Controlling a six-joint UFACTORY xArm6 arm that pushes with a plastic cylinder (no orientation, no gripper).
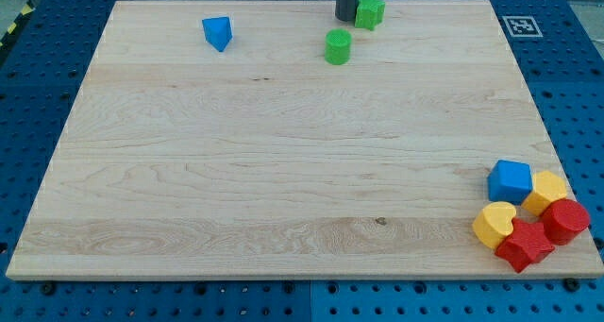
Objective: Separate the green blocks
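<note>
A green star-shaped block lies near the view's top edge of the wooden board. A green cylinder block lies just below and to the left of it, a small gap apart. My tip is the lower end of the dark rod coming down from the view's top. It stands right at the left side of the green star and just above the green cylinder.
A blue triangular block lies at the upper left. At the lower right corner a cluster: a blue cube, a yellow block, a yellow heart-shaped block, a red cylinder and a red star-shaped block. A marker tag is at the upper right.
</note>
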